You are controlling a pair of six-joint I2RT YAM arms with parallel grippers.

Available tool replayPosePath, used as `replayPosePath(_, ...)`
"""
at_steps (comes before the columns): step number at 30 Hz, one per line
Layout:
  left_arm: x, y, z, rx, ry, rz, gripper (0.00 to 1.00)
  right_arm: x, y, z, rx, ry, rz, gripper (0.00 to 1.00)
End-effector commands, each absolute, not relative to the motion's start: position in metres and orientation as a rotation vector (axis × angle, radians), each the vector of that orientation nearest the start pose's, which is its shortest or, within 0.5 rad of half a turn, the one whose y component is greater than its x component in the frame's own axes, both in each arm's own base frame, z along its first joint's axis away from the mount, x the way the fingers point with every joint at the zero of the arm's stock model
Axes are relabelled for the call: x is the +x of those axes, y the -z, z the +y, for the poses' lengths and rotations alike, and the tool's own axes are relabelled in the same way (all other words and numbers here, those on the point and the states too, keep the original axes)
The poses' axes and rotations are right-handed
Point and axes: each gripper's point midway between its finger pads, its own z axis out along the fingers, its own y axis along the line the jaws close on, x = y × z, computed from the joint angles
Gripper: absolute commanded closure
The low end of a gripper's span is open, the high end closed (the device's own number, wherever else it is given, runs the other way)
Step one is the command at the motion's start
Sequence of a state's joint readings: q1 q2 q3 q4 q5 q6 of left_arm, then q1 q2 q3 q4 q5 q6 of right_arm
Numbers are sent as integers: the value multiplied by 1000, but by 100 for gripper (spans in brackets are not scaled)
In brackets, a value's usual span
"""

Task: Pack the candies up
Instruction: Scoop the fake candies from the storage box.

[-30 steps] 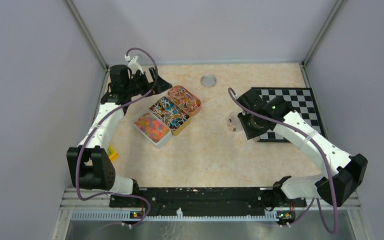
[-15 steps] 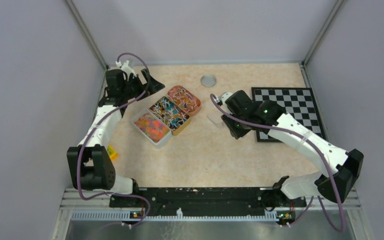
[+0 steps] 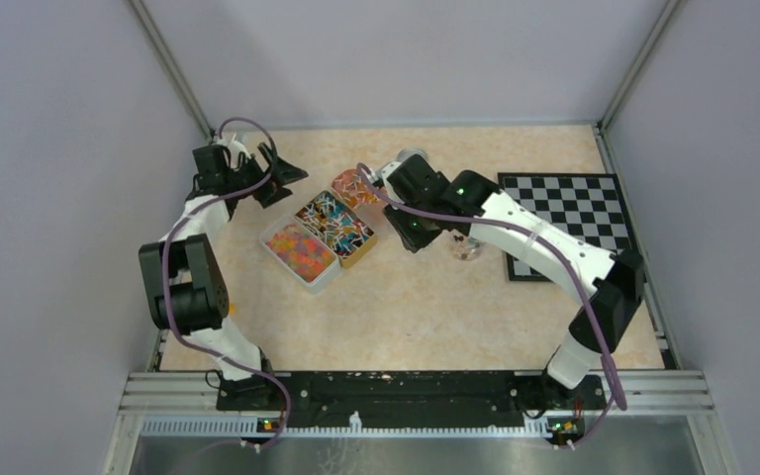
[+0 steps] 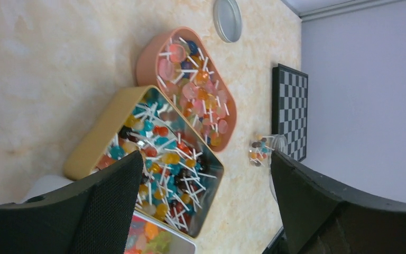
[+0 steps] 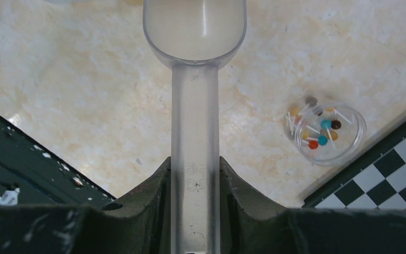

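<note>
The candies (image 3: pixel 300 250), tiny pink, orange and yellow beads, fill a silver tin (image 3: pixel 322 280) at the left. A corner of that mass (image 4: pixel 148 237) shows at the bottom of the left wrist view. My right gripper (image 5: pixel 194 165) is shut on the handle of a clear plastic scoop (image 5: pixel 194 32), whose bowl is empty above bare table. In the top view the right gripper (image 3: pixel 411 230) hangs just right of the tins. My left gripper (image 4: pixel 206 159) stands wide open with nothing between its fingers. It sits at the far left (image 3: pixel 279 174), up and left of the tins.
A gold tin (image 3: pixel 358 254) and a pink tin (image 4: pixel 147 53), both holding lollipops, lie beside the silver one. A small clear jar (image 3: pixel 467 247) with a few lollipops stands left of the checkerboard (image 3: pixel 569 223). The jar (image 5: pixel 328 129) is right of the scoop. A round metal lid (image 4: pixel 227 18) lies farther back.
My right arm has swung left from the jar by the checkerboard to beside the tins, carrying the scoop. My left gripper has come lower and moved a little to the left.
</note>
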State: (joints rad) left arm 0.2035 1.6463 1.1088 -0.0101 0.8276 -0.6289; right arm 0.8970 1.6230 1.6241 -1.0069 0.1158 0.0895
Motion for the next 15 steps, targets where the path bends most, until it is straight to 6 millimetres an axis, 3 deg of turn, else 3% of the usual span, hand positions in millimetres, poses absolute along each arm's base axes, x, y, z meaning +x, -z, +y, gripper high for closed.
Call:
replayPosePath(1,459,-183,-45,-266,1061,2135,11,254,-223,319,-933,-328,2393,100)
replayPosePath(7,481,-146,-17,-303,863,2253,59,262,-210,338,-979,-274,2486,100)
replayPosePath(11,483,-133,-12,-333,876,2265,71,268,-212,351,-997,-257,2509,100)
replayPosePath(15,482,-116,-7,-372,872,2297,71,270,-207,359,-1027,-221,2537,100)
